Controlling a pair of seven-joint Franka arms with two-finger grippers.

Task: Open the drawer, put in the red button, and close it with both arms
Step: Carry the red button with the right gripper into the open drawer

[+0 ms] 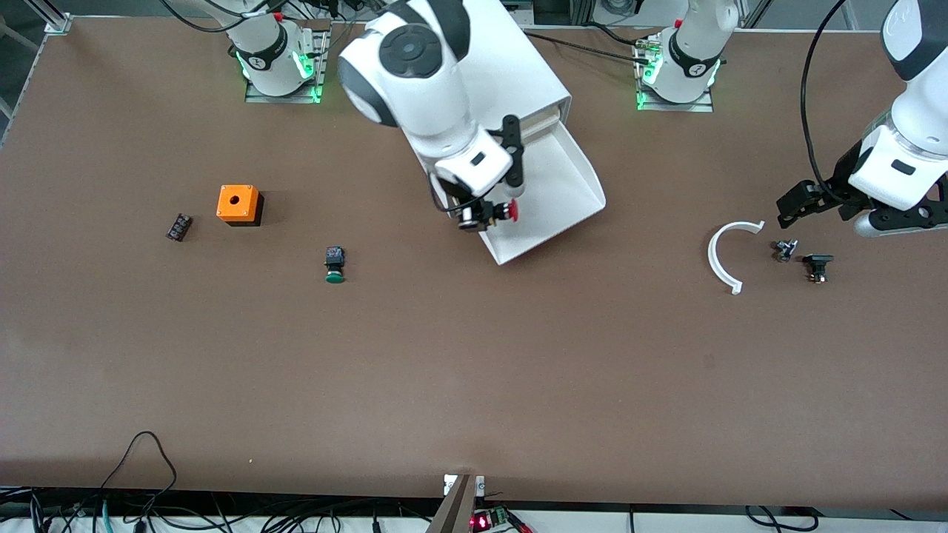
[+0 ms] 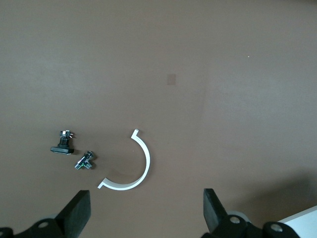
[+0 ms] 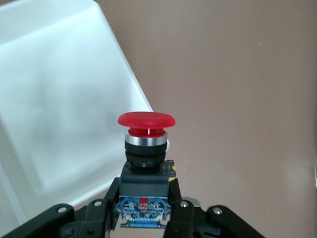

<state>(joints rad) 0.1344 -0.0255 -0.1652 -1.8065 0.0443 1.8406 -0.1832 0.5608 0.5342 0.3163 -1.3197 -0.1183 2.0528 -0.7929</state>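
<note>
The drawer stands pulled out of the white cabinet, its tray bare; it also shows in the right wrist view. My right gripper is shut on the red button and holds it in the air over the drawer's side wall toward the right arm's end. In the right wrist view the gripper clamps the button's black body, with the red cap pointing away. My left gripper is open and empty, up in the air over the table at the left arm's end; it also shows in the left wrist view.
An orange box with a hole, a green-capped button and a small black part lie toward the right arm's end. A white curved strip, a small metal part and a black part lie under the left gripper.
</note>
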